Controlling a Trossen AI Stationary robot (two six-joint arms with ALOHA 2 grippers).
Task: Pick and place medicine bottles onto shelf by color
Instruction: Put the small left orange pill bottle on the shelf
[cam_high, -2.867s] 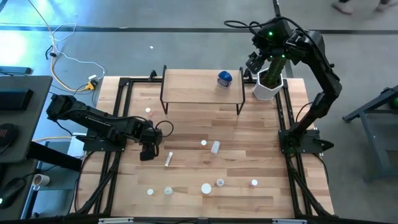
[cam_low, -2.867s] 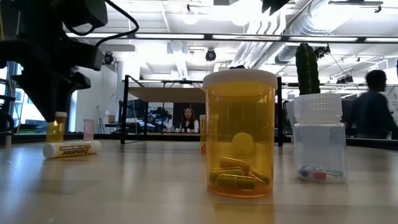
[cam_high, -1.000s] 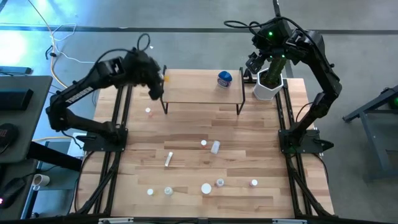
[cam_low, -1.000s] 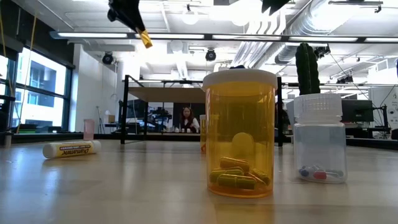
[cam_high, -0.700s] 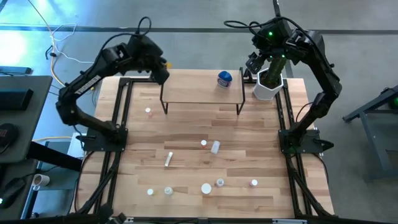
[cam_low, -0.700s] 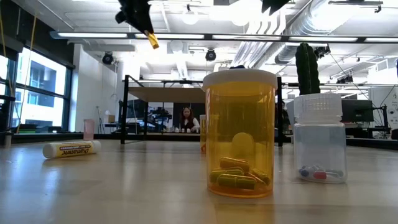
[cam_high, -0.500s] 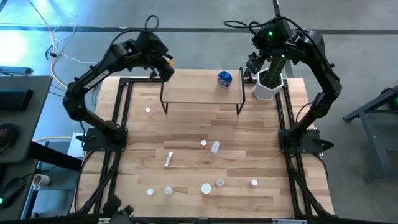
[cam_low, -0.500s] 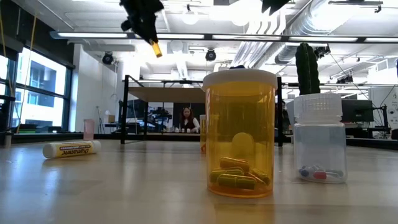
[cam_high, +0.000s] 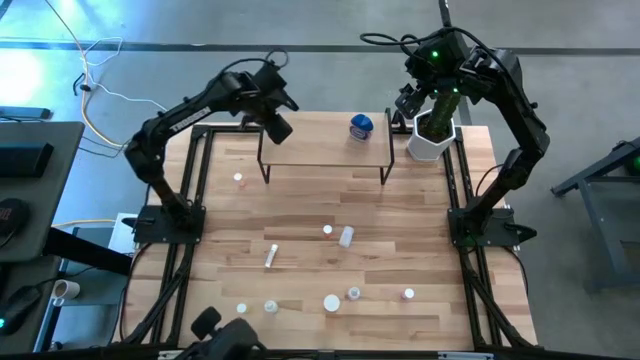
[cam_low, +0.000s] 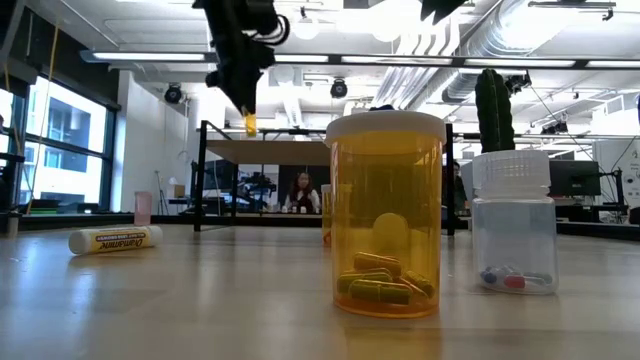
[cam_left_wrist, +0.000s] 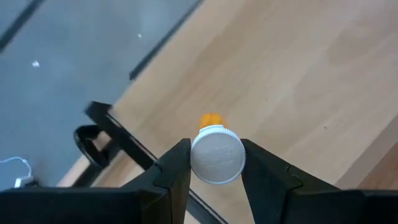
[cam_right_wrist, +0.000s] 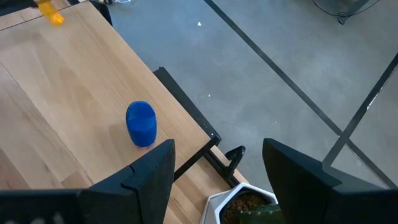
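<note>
- Low view, nearest the lens: a large orange pill bottle (cam_low: 385, 215) and a clear vial (cam_low: 513, 222) stand on the counter (cam_low: 200, 300); hard plastic, probably light and slick.
- Farther back, the left end effector (cam_left_wrist: 216, 163) is clenched on a small orange bottle (cam_left_wrist: 216, 152) by its white cap, above the shelf's (cam_high: 320, 150) left end.
- Beyond, the right end effector (cam_right_wrist: 217, 165) hangs released by the cactus pot (cam_high: 430, 140); a blue bottle (cam_high: 361, 126) sits on the shelf.

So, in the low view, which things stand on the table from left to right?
White tube lying on its side → pink bottle → big orange bottle → clear bottle.
</note>
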